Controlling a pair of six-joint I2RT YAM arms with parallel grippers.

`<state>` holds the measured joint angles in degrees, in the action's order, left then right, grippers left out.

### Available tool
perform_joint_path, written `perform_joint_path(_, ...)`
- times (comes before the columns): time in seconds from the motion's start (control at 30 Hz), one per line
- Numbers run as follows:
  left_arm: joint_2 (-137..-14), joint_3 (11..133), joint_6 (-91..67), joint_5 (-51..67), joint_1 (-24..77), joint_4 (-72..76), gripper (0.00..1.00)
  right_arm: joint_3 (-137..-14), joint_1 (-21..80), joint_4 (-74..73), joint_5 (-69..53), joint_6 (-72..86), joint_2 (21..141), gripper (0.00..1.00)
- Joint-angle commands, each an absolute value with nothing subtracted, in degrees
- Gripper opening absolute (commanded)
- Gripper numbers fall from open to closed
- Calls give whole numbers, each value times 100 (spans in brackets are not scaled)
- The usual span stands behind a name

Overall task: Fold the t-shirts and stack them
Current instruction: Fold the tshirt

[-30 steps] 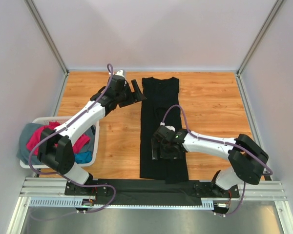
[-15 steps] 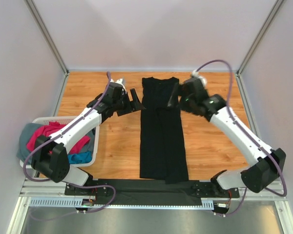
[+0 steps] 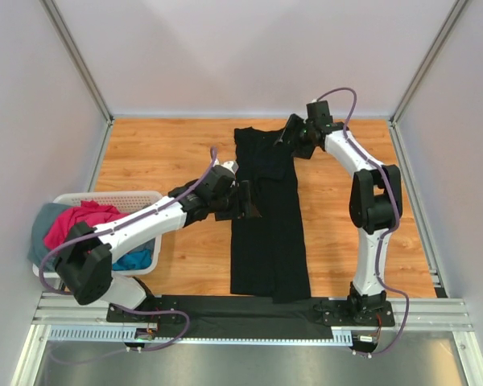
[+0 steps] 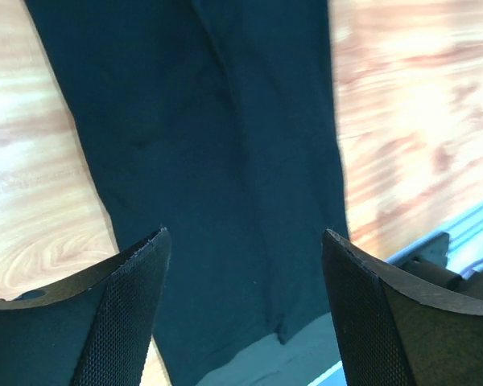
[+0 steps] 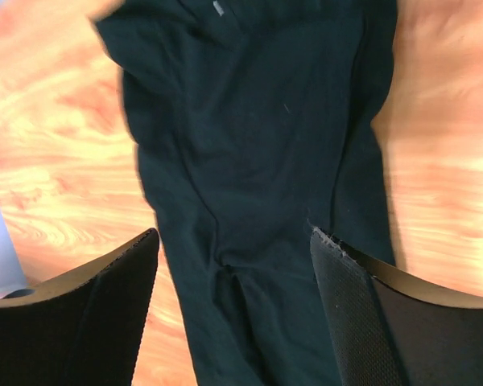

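Observation:
The large black t-shirt (image 3: pixel 266 241) lies folded into a long narrow strip down the middle of the wooden table. My left gripper (image 3: pixel 247 201) hovers over the strip's left edge about halfway along. It is open, and only black cloth (image 4: pixel 225 121) shows between its fingers (image 4: pixel 129 297). My right gripper (image 3: pixel 292 133) is at the strip's far right corner, also open above the cloth (image 5: pixel 258 121) and holding nothing. The pink t-shirt (image 3: pixel 84 217), the blue one (image 3: pixel 134 259) and the grey one (image 3: pixel 40 229) are heaped in the basket.
The white slotted basket (image 3: pixel 105 196) stands at the near left beside the left arm's base. A dark mat (image 3: pixel 225 310) runs along the front rail, and the shirt's near end reaches it. Grey walls enclose the table on three sides.
The left gripper came from beside the shirt's far left corner toward me to its mid left edge. The right arm swung from the shirt's near half out to the far right corner.

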<state>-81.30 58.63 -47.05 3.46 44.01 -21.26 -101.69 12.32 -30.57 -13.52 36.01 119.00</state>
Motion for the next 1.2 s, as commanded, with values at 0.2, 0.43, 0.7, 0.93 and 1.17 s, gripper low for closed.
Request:
perform_joint_path(0.2,-8850,6064,-4966,133,4894,-2372,77,-9414,1266,-2435,-1915,4060,11953,71)
perform_joint_path(0.43,-9070,5845,-5203,141,5019,-2505,75,-9316,1371,-2759,-1706,3868,11909,67)
perform_joint_path(0.7,-9097,5661,-5361,17,5019,-2689,75,-9273,1503,-3102,-1389,3736,12067,66)
perform_joint_path(0.93,-8938,5493,-5379,18,5019,-2716,73,-9202,1521,-3006,-1433,3823,12173,48)
perform_joint_path(1.17,-9009,5528,-5370,17,5010,-2830,70,-9457,1521,-3243,-1354,3683,12313,33)
